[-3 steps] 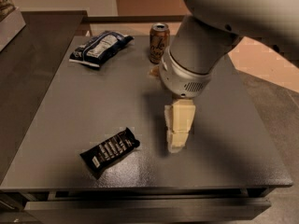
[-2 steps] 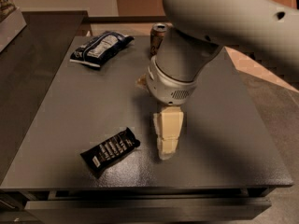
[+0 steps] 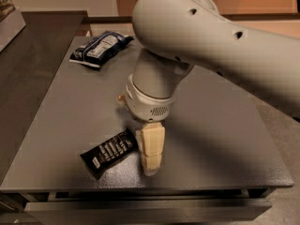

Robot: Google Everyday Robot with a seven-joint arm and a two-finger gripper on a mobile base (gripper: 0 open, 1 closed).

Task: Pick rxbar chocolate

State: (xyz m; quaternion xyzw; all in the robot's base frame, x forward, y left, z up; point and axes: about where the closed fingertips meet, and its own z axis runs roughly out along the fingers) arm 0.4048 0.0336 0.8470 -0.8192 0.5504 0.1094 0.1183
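Currently the tool (image 3: 151,162) is down low over the front part of the grey counter (image 3: 220,139), pointing straight down, with its pale cream tip at or just above the surface. It is seen edge-on as a single block, so I cannot tell whether it is spread or pressed together. Above it sits the round grey wrist housing (image 3: 150,97), and the bulky white arm (image 3: 206,32) sweeps in from the upper right, filling much of the top of the view.

The rxbar chocolate (image 3: 110,152) lies flat on the counter near the front-left, to the left of the tool. Its black wrapper faces up with rows of white text showing, and it is turned on a diagonal: one crimped end points toward the front-left corner, the other rises toward the tool. That nearer end seems to touch the tool's left side, though the contact is hard to confirm from this angle. Nothing shows the bar lifted; it rests on the surface.

A puffy dark-blue-and-white snack bag (image 3: 99,48) lies at the far-left of the counter, well apart from both the bar and the tool.
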